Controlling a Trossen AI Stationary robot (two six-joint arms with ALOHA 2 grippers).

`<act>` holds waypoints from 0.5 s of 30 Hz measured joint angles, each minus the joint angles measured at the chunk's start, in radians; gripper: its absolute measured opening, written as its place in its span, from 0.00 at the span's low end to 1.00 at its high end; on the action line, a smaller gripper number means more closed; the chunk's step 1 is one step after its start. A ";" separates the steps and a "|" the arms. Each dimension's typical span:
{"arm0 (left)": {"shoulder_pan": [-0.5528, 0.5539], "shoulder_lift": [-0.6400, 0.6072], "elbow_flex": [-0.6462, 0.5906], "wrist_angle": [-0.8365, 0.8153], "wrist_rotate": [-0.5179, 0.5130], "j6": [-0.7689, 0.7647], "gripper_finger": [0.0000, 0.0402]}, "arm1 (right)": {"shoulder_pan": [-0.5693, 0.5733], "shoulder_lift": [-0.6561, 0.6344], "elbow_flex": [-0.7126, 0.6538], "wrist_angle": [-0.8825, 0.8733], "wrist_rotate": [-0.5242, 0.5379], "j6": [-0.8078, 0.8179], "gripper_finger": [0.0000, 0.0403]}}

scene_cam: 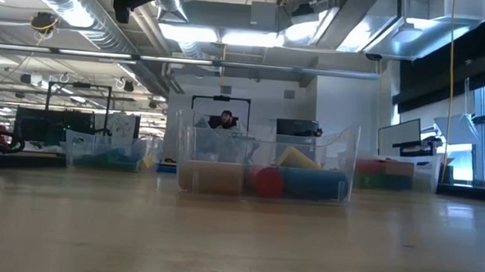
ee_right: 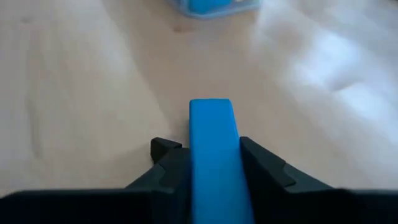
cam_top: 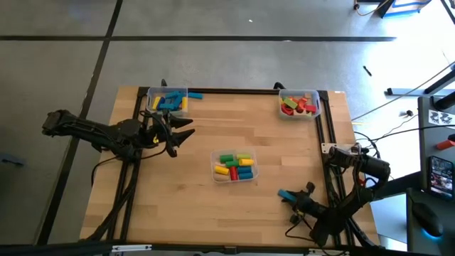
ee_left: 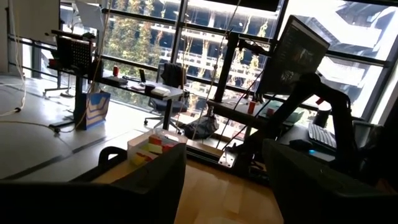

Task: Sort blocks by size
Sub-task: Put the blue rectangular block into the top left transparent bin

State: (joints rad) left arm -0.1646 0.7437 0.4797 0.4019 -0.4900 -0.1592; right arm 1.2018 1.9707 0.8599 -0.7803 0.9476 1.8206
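Three clear bins [cam_top: 234,168] on the worktop [cam_top: 213,206] hold blocks, so sorting looks well along; the middle bin's mix remains. Right gripper [ee_right: 213,163], near the worktop's front right, has jaws pinching a long blue bar [ee_right: 213,149], smooth and square-ended. Left gripper [cam_top: 183,136] waits beside the far-left bin [cam_top: 168,101], jaws spread.

Four cameras, one tabletop [cam_top: 213,206].
High view looks straight down; low view looks level across the wood; both share the centre bin [cam_top: 236,167]. Wrist views: left faces windows, right hugs the surface closely.
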 joint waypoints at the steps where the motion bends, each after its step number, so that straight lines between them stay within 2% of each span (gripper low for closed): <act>1: 0.000 0.000 0.000 0.000 0.000 0.002 0.52 | 0.000 -0.011 0.010 -0.042 -0.005 0.000 0.27; 10: 0.000 0.000 0.000 -0.002 0.000 -0.001 0.52 | -0.020 -0.155 0.068 -0.283 0.019 0.002 0.29; 15: 0.000 0.000 0.000 -0.003 0.000 -0.001 0.52 | -0.081 -0.262 0.070 -0.338 0.030 -0.062 0.28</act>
State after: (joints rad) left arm -0.1646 0.7437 0.4797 0.3994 -0.4900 -0.1601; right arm 1.1211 1.7090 0.9295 -1.1180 0.9781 1.7581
